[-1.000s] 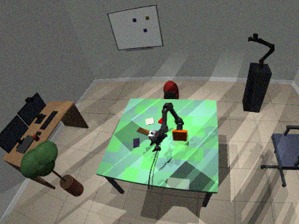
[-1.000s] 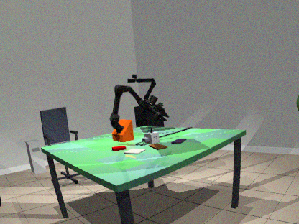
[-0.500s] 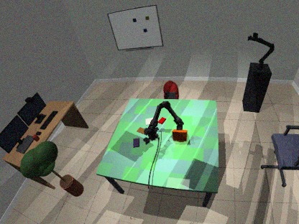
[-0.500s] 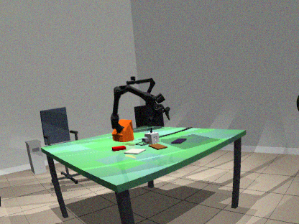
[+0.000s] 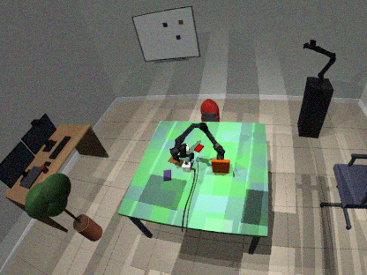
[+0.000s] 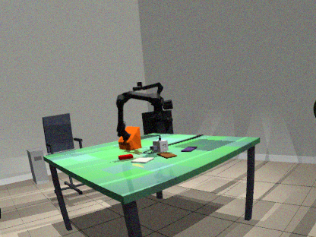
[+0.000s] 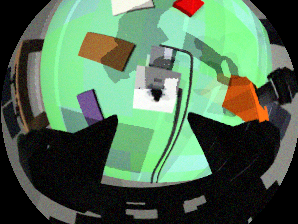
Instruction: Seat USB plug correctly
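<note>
The white power cube [image 5: 186, 167] [image 6: 159, 146] [image 7: 142, 102] stands on the table. The dark USB plug [image 6: 159, 138] [image 7: 156, 94] stands up from its top; how deep it sits and which way round it is cannot be told. My gripper [image 5: 183, 158] [image 7: 153, 116] is open and empty, pointing down above the cube. In the wrist view the plug lies just beyond the gap between the fingertips, roughly centred. In the exterior view the fingers merge with a dark pedestal behind.
A grey block [image 7: 162, 56] adjoins the cube's side. Cables [image 5: 190, 194] [image 7: 175, 137] run past it. An orange block [image 5: 220, 166] [image 6: 131, 140] [image 7: 240, 97] stands by the arm's base. Brown [image 6: 167, 155] [image 7: 106, 51], purple [image 5: 167, 174] [image 6: 189, 149], red [image 5: 198, 148] [image 6: 125, 156] and white [image 6: 143, 160] pieces lie around.
</note>
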